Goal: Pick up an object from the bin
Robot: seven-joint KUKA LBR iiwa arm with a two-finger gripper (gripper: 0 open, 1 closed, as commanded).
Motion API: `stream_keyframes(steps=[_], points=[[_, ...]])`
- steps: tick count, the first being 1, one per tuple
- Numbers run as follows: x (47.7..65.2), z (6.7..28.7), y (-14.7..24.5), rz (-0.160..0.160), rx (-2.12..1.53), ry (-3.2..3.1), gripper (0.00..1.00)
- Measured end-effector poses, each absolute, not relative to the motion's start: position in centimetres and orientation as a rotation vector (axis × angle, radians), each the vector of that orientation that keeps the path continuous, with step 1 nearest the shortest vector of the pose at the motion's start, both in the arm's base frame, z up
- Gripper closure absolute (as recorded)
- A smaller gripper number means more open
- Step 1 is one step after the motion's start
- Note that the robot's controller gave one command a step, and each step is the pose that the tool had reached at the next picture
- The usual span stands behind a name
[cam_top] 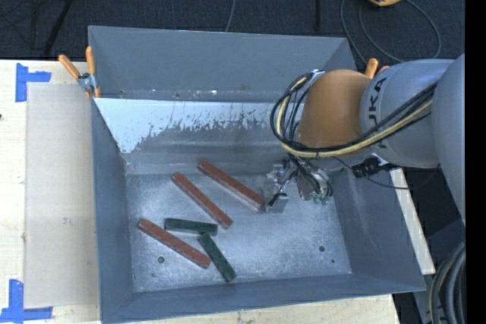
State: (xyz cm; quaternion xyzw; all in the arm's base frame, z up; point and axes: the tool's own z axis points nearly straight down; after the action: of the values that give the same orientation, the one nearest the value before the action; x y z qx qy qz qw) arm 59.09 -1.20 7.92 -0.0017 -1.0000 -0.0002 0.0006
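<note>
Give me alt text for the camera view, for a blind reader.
The robot's gripper is down in a grey metal bin, at the right end of a reddish-brown bar. Two more brown bars and two dark green bars lie to its left.

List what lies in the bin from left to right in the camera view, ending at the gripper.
Front-left red-brown bar → level dark green bar → middle red-brown bar → slanting dark green bar → rear red-brown bar → gripper.

I see bare bin floor at front right, a clear strip under the back wall, three brown bars slanting across the middle, two dark green bars crowding front left, my arm overhanging the right side
</note>
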Motion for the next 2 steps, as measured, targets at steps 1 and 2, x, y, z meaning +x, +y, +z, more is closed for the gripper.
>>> stream_keyframes(steps=[1,2], points=[[59.09,7.92,-1.2,-0.001,-0.006,-3.14,0.0],[59.1,7.92,-1.2,-0.001,-0.006,-3.14,0.0]])
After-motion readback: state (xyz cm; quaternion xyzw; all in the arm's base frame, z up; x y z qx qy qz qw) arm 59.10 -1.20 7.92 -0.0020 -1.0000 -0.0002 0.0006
